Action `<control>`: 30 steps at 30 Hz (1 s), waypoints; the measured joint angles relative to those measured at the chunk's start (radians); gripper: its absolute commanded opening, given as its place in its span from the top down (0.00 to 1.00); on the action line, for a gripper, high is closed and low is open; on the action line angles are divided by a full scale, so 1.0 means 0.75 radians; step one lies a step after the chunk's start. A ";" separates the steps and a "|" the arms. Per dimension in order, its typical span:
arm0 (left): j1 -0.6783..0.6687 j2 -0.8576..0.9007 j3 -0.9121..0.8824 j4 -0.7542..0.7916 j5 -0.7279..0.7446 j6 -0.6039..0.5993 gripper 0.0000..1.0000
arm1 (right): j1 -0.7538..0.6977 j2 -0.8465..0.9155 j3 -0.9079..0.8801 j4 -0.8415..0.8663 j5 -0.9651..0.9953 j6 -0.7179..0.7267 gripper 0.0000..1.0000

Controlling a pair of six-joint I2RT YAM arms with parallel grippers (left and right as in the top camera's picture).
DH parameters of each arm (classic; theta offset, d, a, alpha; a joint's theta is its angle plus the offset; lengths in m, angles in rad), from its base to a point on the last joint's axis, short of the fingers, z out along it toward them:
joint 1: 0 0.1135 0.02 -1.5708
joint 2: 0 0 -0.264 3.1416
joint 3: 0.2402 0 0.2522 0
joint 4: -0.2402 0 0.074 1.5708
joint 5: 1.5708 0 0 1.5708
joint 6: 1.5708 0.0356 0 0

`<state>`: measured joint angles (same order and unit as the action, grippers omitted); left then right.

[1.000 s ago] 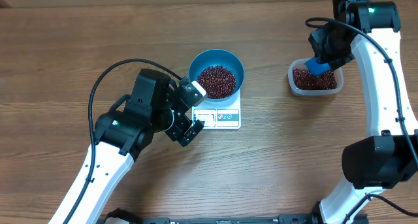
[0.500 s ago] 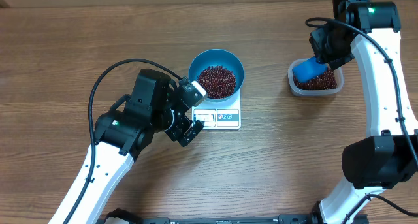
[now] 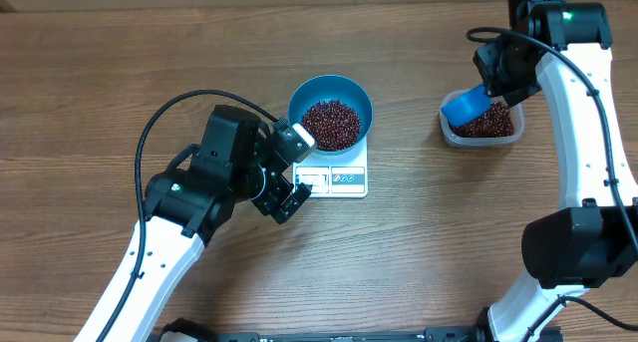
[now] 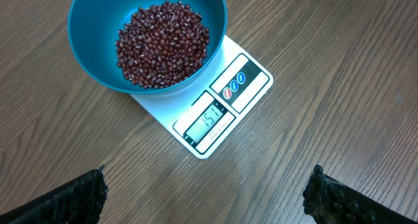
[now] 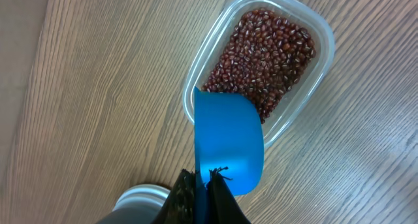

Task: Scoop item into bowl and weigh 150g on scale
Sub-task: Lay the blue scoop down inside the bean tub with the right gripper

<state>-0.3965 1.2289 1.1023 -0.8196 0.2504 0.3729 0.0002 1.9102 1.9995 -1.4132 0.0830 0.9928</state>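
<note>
Worktop [image 3: 100,83]: blue bowl [image 3: 330,83] sits on the 12 o'clock half of the scale [image 3: 339,178], display at the 6 o'clock edge. Clear tub [image 5: 323,28] is well apart, at the bowl's 3 o'clock. Left fingers [image 4: 72,198] spread wide, empty, at the scale's 9 o'clock. Right fingers [image 5: 189,191] clamped on the blue scoop [image 5: 228,142], which is tilted over the tub's 10 o'clock corner. Beans [image 3: 330,124] heaped in the bowl, more in the tub.

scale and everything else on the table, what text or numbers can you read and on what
"151" on the display window of the scale, digits tilted.
The button marks beside it: too small to read.
No writing visible on the bowl, tub or scoop.
</note>
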 measured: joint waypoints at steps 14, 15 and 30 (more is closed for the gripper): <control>0.000 0.000 -0.001 0.000 0.000 -0.001 0.00 | -0.084 0.000 0.000 -0.001 0.048 -0.034 0.96; 0.000 0.000 -0.001 0.000 0.000 -0.001 0.00 | -0.084 0.000 0.000 0.001 0.051 -0.034 0.96; 0.000 0.000 -0.001 0.000 0.000 -0.001 0.00 | -0.084 0.000 -0.123 0.079 0.136 -0.035 0.96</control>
<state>-0.3965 1.2289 1.1019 -0.8196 0.2504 0.3725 -0.0631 1.9102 1.9076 -1.3540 0.1852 0.9668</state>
